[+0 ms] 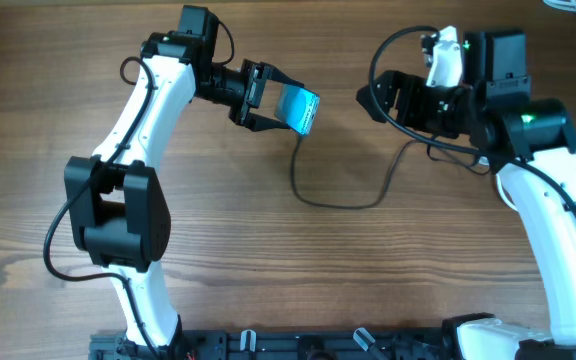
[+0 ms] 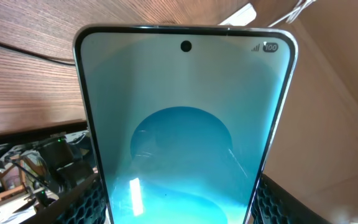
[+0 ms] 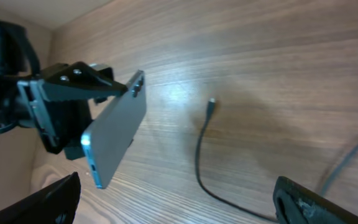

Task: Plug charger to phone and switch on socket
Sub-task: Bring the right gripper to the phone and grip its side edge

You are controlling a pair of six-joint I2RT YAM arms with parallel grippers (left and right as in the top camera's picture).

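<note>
My left gripper (image 1: 264, 100) is shut on the phone (image 1: 299, 108) and holds it tilted above the table, its teal screen lit. The screen fills the left wrist view (image 2: 185, 124), between the fingers (image 2: 179, 214). The right wrist view shows the phone's grey back (image 3: 114, 134). The charger, a thin black cable (image 1: 343, 203), lies curved on the table. Its metal-tipped plug (image 3: 211, 103) lies free just right of the phone. My right gripper (image 1: 376, 100) is open and empty (image 3: 179, 199), facing the phone. A white piece of the socket (image 1: 446, 55) shows behind the right arm, mostly hidden.
The wooden table (image 1: 268, 270) carries both arms. A thin white cord (image 1: 571, 8) runs at the far right corner. White cords and a white block (image 2: 238, 14) show beyond the phone's top edge. The robots' black cables loop near each wrist.
</note>
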